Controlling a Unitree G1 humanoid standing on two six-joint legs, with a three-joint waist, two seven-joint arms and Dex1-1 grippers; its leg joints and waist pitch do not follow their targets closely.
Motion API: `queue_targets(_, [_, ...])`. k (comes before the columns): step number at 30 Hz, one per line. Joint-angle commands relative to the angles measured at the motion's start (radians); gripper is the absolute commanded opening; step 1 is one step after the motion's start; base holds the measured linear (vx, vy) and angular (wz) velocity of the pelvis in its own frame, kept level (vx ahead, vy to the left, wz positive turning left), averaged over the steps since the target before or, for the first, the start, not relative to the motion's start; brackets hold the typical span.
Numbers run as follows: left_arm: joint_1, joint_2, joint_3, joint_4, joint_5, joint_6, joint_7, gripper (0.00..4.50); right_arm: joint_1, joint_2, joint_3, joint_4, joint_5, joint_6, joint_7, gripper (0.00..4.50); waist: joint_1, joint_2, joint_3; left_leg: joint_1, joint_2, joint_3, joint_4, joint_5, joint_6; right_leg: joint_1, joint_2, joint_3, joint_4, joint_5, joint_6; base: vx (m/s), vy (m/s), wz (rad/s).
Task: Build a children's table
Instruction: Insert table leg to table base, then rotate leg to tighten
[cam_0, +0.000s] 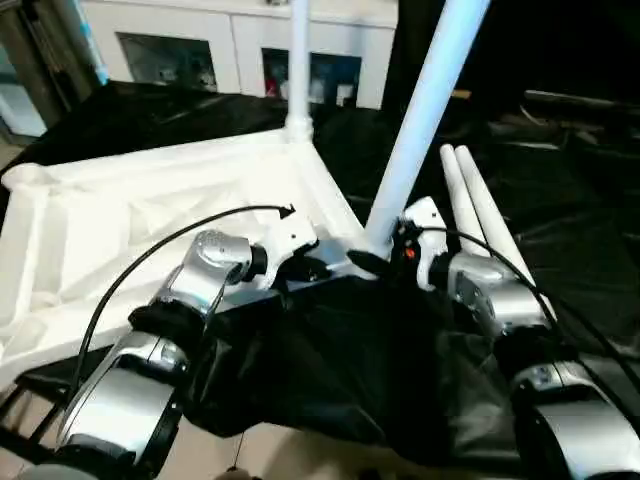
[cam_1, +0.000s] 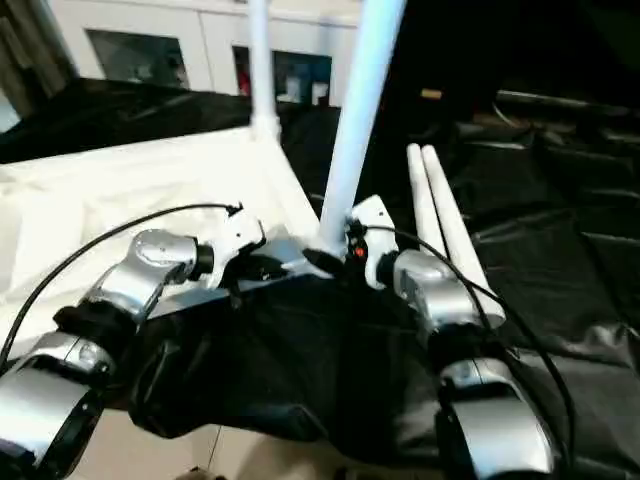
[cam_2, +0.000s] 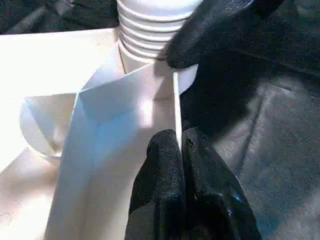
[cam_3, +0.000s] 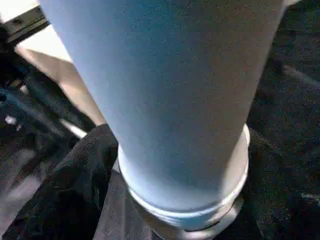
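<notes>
Tabletop (cam_0: 150, 215), lying ribbed side up on a black cloth (cam_0: 350, 370), is the anchor here. The left gripper (cam_2: 177, 142) has its fingers pressed together on the thin rim wall at the tabletop's near corner. The right gripper (cam_0: 385, 262) stands with fingers apart around the base of a tilted leg (cam_0: 425, 115) seated in that corner's socket. A second leg (cam_0: 298, 60) rises upright from the far corner. Two loose legs (cam_0: 478, 215) lie on the cloth just beside the tabletop, on the right gripper's side.
</notes>
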Motion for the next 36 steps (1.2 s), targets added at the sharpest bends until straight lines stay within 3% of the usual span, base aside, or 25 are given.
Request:
queue_targets(1, [-0.005, -0.013, -0.014, -0.052, -0.035, -0.028, -0.042, 0.0, 0.027, -0.002, 0.027, -0.016, -0.003, 0.027, 0.023, 3.76, 0.002, 0.003, -0.084, 0.0, 0.04, -0.004, -0.061, -0.083, 0.098, 0.075, -0.053, 0.063, -0.048, -0.07, -0.268, 0.0, 0.0, 0.0])
queue_targets(13, [0.019, -0.005, -0.02, -0.094, -0.035, -0.01, -0.076, 0.0, 0.061, -0.029, 0.046, -0.082, -0.003, 0.056, 0.06, 3.76, 0.005, 0.001, -0.086, 0.0, 0.039, -0.005, -0.059, -0.071, 0.096, 0.077, -0.052, 0.062, -0.045, -0.063, -0.265, 0.0, 0.0, 0.0])
queue_targets(16, [0.025, -0.001, -0.021, -0.102, -0.035, -0.007, -0.081, 0.0, 0.068, -0.031, 0.05, -0.094, -0.001, 0.063, 0.069, 3.5, 0.006, 0.002, -0.086, 0.001, 0.039, -0.004, -0.058, -0.069, 0.101, 0.074, -0.052, 0.062, -0.045, -0.061, -0.267, 0.0, 0.0, 0.0])
queue_targets(25, [0.04, 0.007, -0.028, -0.127, -0.037, 0.01, -0.102, 0.0, 0.093, -0.031, 0.066, -0.121, 0.004, 0.086, 0.087, 2.87, 0.005, 0.0, -0.084, 0.001, 0.038, -0.005, -0.059, -0.099, 0.076, 0.074, -0.052, 0.062, -0.051, -0.126, -0.245, 0.0, 0.0, 0.0])
queue_targets(30, [0.046, 0.015, -0.032, -0.135, -0.038, 0.016, -0.121, 0.0, 0.103, -0.035, 0.077, -0.132, 0.001, 0.101, 0.107, 2.82, 0.004, -0.001, -0.086, -0.001, 0.037, -0.005, -0.057, -0.08, 0.085, 0.075, -0.051, 0.061, -0.046, -0.096, -0.249, 0.0, 0.0, 0.0])
queue_targets(36, [0.054, 0.021, -0.037, -0.145, -0.035, 0.032, -0.134, 0.0, 0.109, -0.035, 0.093, -0.13, -0.011, 0.107, 0.109, 2.82, 0.004, -0.002, -0.082, 0.0, 0.038, -0.006, -0.059, -0.116, 0.069, 0.073, -0.052, 0.062, -0.053, -0.161, -0.234, 0.0, 0.0, 0.0])
